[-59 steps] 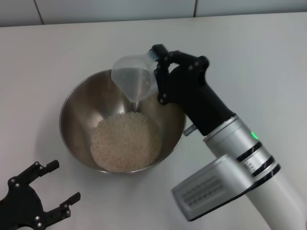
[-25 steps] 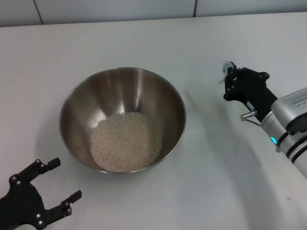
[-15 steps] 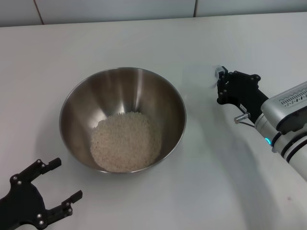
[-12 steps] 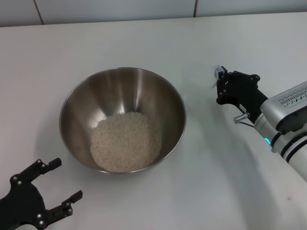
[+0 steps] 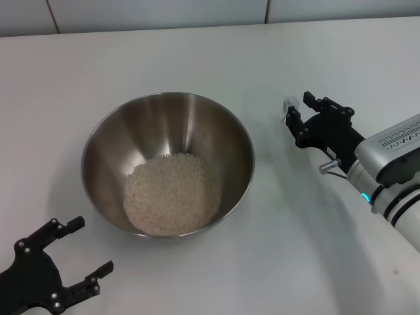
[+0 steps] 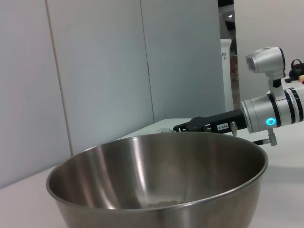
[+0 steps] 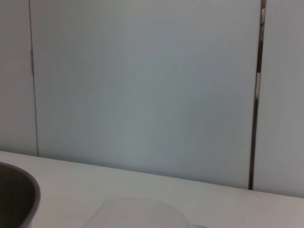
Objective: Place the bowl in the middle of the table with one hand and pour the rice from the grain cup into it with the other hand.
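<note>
- The bowl [image 5: 168,164] sat near the middle of the table [image 5: 315,262], with the rice [image 5: 172,194] heaped in its bottom as a pale mound.
- The grain cup [image 7: 135,213] showed only as a faint clear rim in the right wrist view, low on the table to the right of the bowl and well apart from it; in the head view it was barely visible ahead of the fingers.
- The right gripper [image 5: 296,111] lay low to the right of the bowl, fingers parted with a gap between them; whether they touched the cup could not be told.
- The left gripper [image 5: 75,252] hovered near the bowl's near-left side, spread wide and holding nothing.
- The bowl looked stiff, smooth and slippery; loaded with rice it would likely feel weighty, and the rim seemed the only place to pinch it.
- The cup appeared light, thin and easily tipped or squeezed; a hold across its body near the middle seemed safest.
- A small white label on the right gripper's side was seen in the left wrist view, but its writing was unreadable; no brand appeared elsewhere.
</note>
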Controlling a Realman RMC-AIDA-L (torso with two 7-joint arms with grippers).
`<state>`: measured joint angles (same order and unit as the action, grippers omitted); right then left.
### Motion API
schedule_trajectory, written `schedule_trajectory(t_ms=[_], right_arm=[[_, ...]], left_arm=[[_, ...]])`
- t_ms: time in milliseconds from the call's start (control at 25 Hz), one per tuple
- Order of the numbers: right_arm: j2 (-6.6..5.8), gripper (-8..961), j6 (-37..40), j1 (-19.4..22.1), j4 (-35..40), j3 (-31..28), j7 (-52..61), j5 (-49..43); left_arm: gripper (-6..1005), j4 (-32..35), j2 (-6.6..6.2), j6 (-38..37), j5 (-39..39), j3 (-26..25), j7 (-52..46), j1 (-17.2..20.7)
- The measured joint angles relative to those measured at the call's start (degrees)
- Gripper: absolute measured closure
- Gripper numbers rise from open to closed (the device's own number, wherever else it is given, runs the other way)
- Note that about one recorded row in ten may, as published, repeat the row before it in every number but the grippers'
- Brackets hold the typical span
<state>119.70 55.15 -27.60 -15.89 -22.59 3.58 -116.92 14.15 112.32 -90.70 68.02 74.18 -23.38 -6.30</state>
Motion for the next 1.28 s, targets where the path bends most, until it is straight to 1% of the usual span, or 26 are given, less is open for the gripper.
schedule_trajectory(t_ms=[120,280,400,560,680,720,760,800,840,920,960,1000,1040,1080,1120,1160,1200,1240,1280], right_arm=[[0.00,664,-0.7,0.2,-0.1,0.0,0.2,0.0],[0.00,423,-2.3,0.6,-0.5,0.3,0.3,0.0],[-0.01,391,-2.3,1.2,-1.1,0.7,0.3,0.0],[-0.21,349,0.1,3.4,-2.5,1.0,0.0,0.0],[-0.26,349,4.7,6.3,-3.2,2.2,-0.1,-0.1],[-0.26,349,4.7,6.3,-3.2,2.2,-0.1,-0.1],[-0.26,349,6.4,7.6,-3.5,2.4,-0.1,-0.3],[-0.26,349,6.4,7.6,-3.5,2.4,-0.1,-0.3],[-0.28,349,8.2,8.8,-3.6,2.9,-0.1,-0.5],[-0.30,349,9.5,9.5,-3.7,3.5,-0.1,-0.6],[-0.35,349,13.5,10.9,-3.6,5.5,-0.1,-0.6],[-0.35,349,13.5,10.9,-3.6,5.5,-0.1,-0.6],[-0.38,349,19.6,12.4,-2.6,8.6,-0.1,-1.0],[-0.38,349,19.6,12.4,-2.6,8.6,-0.1,-1.0],[-0.42,349,23.2,13.0,-1.7,10.7,0.2,-1.7],[-0.74,349,30.0,13.5,1.2,15.4,2.3,-4.8],[-0.74,349,30.0,13.5,1.2,15.4,2.3,-4.8],[-0.98,349,36.4,13.6,5.7,18.8,6.0,-8.9],[-0.98,349,36.4,13.6,5.7,18.8,6.0,-8.9]], left_arm=[[167,0.0,0.00,0.0,0.0,0.0,0.0,0.0],[167,0.0,0.00,0.0,0.0,0.0,0.0,0.0],[167,-0.1,0.00,0.0,0.0,0.0,0.0,0.0],[167,-0.2,-0.05,0.0,0.1,0.0,0.0,0.0],[167,-0.2,-0.06,0.0,0.1,0.1,0.0,0.2],[167,-0.2,-0.07,0.0,0.1,0.1,0.0,0.3],[167,-0.2,-0.08,0.0,0.1,0.1,0.0,0.3],[167,-0.2,-0.08,0.0,0.1,0.1,0.0,0.3],[167,-0.2,-0.08,0.0,0.1,0.1,0.0,0.3],[167,-0.3,-0.09,0.0,0.1,0.2,0.0,0.2],[167,-0.2,-0.09,0.0,0.1,0.1,0.0,0.3],[167,-0.2,-0.09,0.0,0.1,0.1,0.0,0.3],[167,-0.2,-0.09,0.0,0.1,0.1,0.0,0.3],[167,-0.1,-0.10,0.0,0.1,0.0,0.0,0.4],[167,-0.1,-0.10,0.0,0.1,-0.1,0.0,0.5],[167,-0.2,-0.11,-0.1,0.1,-0.2,0.0,0.5],[167,-0.2,-0.11,-0.1,0.1,-0.2,0.0,0.5],[167,-0.2,-0.15,-0.2,0.1,-0.2,0.0,0.6],[167,-0.2,-0.15,-0.2,0.1,-0.2,0.0,0.6]])
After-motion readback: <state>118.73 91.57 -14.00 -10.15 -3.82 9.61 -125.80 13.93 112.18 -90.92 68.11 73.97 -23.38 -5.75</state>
